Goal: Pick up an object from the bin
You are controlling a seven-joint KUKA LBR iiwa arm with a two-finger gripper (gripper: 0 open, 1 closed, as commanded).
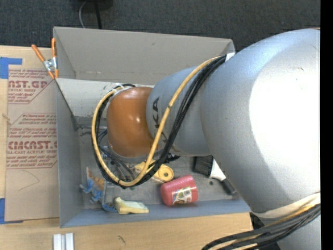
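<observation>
The arm's orange cover hides the claw low in the bin; its state I cannot tell. A yellow ring and red tub lie just beside, near the front wall; closing off-centre could shove them away

Grey bin, plain all over. The arm is silver-grey, its cover glossy orange-brown, with yellow and black cables. Below: a pink-red cylinder with a pale printed label, a yellow ring, a cream piece, blue bits.
</observation>
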